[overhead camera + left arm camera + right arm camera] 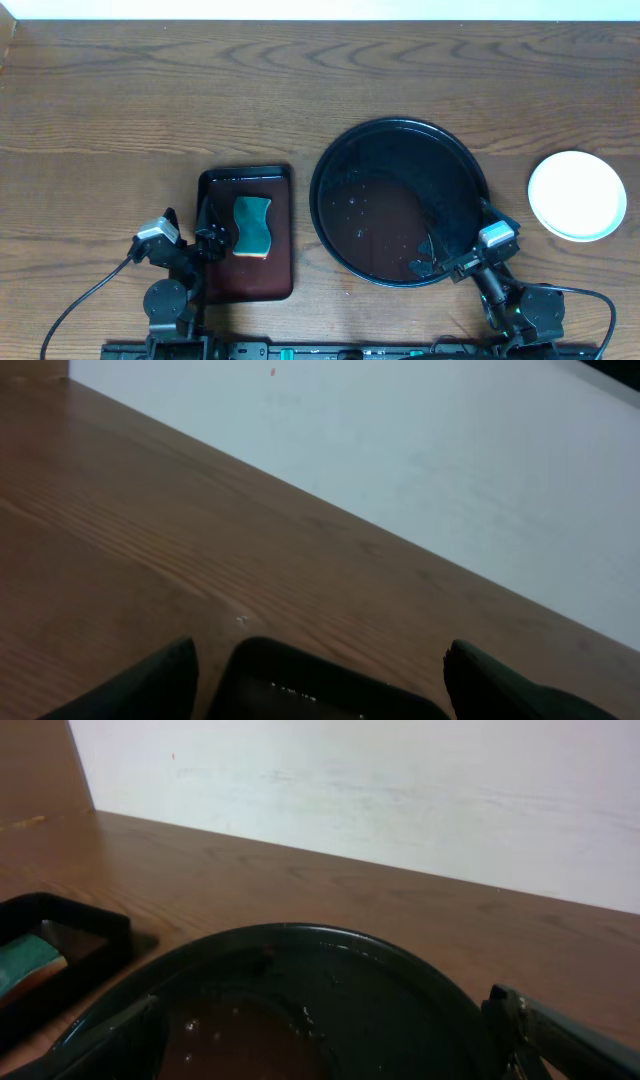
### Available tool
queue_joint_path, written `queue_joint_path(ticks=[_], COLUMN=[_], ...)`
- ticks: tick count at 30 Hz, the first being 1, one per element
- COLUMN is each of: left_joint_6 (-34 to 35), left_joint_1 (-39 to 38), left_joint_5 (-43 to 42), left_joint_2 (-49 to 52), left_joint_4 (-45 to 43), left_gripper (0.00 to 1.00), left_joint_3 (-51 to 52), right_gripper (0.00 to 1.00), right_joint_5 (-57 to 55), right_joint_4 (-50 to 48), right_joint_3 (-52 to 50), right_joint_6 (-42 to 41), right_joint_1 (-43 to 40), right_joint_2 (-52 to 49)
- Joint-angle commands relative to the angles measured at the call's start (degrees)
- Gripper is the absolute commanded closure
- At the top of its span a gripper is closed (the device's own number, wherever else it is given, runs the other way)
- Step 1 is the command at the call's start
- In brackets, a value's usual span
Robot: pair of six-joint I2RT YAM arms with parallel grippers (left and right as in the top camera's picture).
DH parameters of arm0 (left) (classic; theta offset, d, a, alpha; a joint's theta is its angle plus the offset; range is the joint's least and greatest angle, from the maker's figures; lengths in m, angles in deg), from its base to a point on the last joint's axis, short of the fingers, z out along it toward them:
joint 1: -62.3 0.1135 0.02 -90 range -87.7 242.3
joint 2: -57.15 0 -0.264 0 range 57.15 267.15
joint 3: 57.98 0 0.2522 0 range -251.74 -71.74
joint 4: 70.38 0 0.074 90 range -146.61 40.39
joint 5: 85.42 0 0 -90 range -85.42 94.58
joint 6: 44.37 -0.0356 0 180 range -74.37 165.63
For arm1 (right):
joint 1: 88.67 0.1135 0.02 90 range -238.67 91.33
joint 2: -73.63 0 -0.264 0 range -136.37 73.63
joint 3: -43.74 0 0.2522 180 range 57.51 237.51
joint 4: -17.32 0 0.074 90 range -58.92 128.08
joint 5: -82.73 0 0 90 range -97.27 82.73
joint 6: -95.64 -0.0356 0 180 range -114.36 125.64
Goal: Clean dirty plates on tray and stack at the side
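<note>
The large round glossy black tray (400,203) sits right of centre with no plates on it, only a reddish sheen and small droplets; it also fills the lower right wrist view (330,1010). A stack of pale white plates (577,195) stands on the table to its right; I cannot tell how many. My right gripper (450,262) is open and empty over the tray's near right rim. My left gripper (205,245) is open and empty at the left edge of the small tray.
A small rectangular dark red-brown tray (246,233) left of the black tray holds a teal sponge (252,226). The small tray's edge shows in the left wrist view (330,690) and the right wrist view (60,935). A white wall runs along the far table edge.
</note>
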Motion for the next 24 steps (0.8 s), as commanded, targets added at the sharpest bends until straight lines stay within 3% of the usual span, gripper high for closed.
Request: queue_joint_path(ticks=[1, 24], left_joint_6=[-0.3, -0.3], left_joint_1=[0.2, 0.2], left_joint_5=[-0.1, -0.1], left_joint_2=[0.0, 0.8], left_joint_4=[3.3, 3.5], left_gripper=[0.21, 0.21], left_joint_3=[0.4, 0.3], right_gripper=[0.01, 0.01], right_joint_5=[-0.3, -0.3], right_joint_4=[0.3, 0.3], right_joint_3=[0.0, 0.0], right_joint_6=[0.5, 0.5], right_joint_1=[-0.5, -0.5], right_joint_2=[0.3, 0.3])
